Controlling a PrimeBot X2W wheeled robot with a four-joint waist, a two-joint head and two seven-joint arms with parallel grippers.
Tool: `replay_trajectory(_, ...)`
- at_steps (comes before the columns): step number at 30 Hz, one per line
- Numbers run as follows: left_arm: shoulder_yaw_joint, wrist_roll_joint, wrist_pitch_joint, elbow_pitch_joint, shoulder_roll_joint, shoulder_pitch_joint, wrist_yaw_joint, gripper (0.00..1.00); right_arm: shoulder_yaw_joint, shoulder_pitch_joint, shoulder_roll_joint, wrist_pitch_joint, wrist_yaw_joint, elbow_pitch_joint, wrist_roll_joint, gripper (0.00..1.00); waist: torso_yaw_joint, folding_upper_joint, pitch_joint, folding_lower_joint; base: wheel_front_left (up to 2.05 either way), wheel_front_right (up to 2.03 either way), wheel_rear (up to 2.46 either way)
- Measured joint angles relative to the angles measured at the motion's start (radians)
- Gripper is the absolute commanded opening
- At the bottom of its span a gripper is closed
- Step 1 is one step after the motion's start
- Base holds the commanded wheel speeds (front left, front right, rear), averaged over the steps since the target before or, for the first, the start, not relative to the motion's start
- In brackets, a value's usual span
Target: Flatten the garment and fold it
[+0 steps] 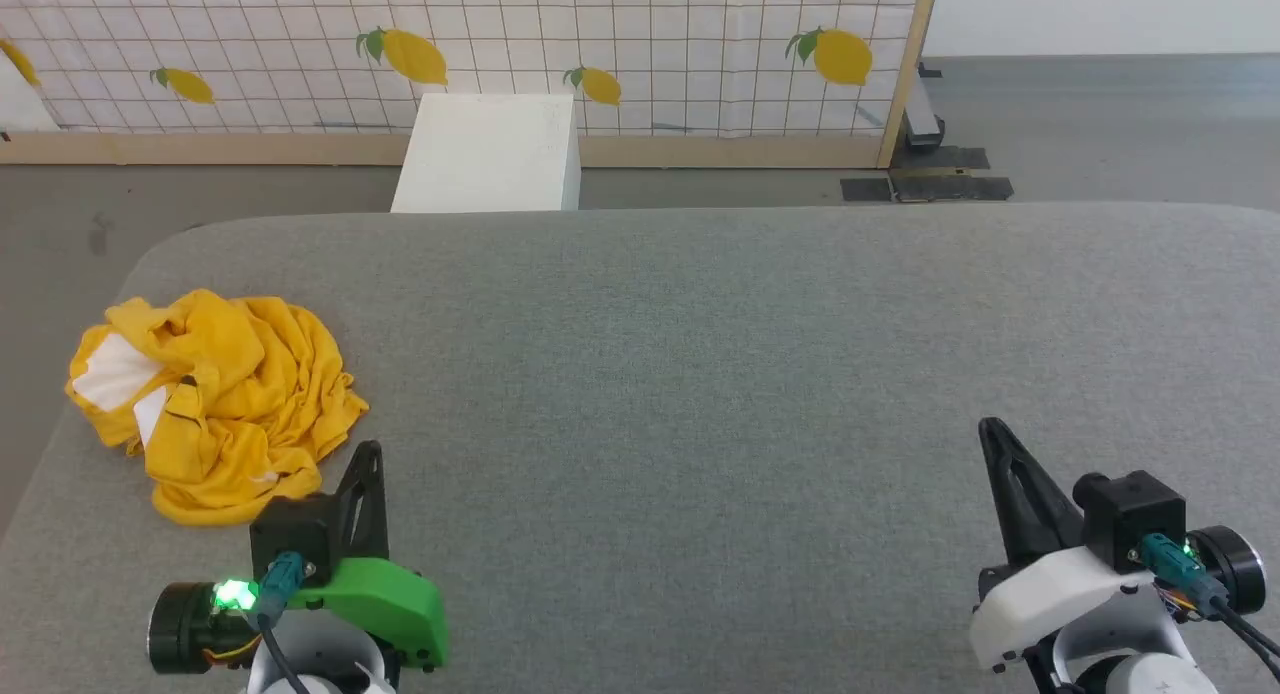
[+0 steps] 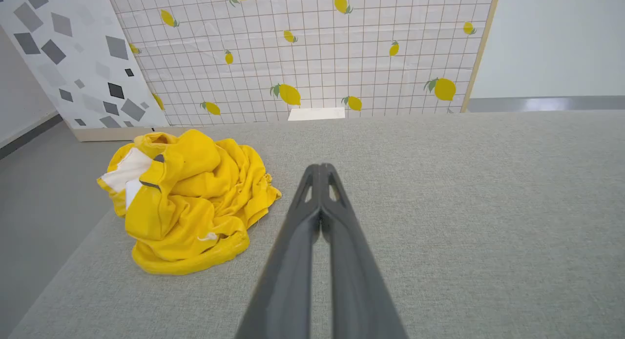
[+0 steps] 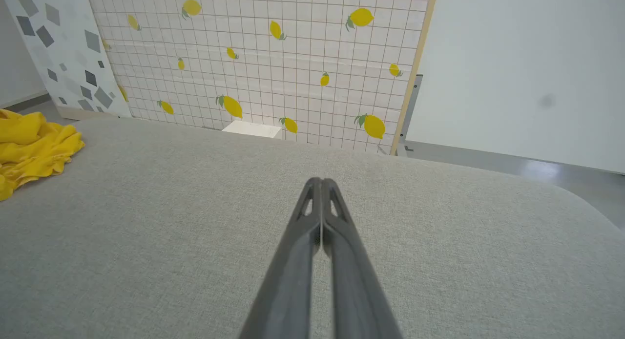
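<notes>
Two grippers sit well above the gray table, one on each side, pointing away from the robot. The left gripper has its fingers pressed tight together with nothing between them. The right gripper is the same: shut up tight and holding nothing.

The shirt lies in a bunched-up heap close to the table's left edge. It is just past the left gripper and a little to its left, near it but not touching. The right gripper is well apart from it. A few white patches peek out of the folds, but the crumples hide the rest of the print.

I think the job has not really begun, since the shirt is a lump and no fold is made. The left gripper is nearest, so it looks like the one to reach first, and it must open before it can pinch the cloth. The heap is near the edge, so pulling it toward the middle would give room to spread it and keep it from sliding off.
</notes>
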Motion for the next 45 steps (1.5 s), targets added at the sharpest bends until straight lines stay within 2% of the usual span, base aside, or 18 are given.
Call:
replay_trajectory(16, 0.0, 0.0, 0.0, 0.0, 0.0, 0.0, 0.0, 0.0, 0.0, 0.0, 0.0, 0.0, 0.0, 0.0, 0.0, 0.0, 0.0, 0.0, 0.0, 0.0, 0.0, 0.0, 0.0)
replay_trajectory(17, -0.001, 0.0, 0.0, 0.0, 0.0, 0.0, 0.0, 1.0, 0.0, 0.0, 0.0, 0.0, 0.0, 0.0, 0.0, 1.0, 0.0, 0.0, 0.0, 0.0, 0.0, 0.0, 0.0)
replay_trajectory(45, 0.014, -0.017, -0.043, -0.001, 0.0, 0.005, -0.015, 1.0, -0.045, 0.001, 0.0, -0.043, 0.0, 0.008, 0.022, 1.0, 0.01, 0.0, 0.001, 0.0, 0.0, 0.0, 0.0)
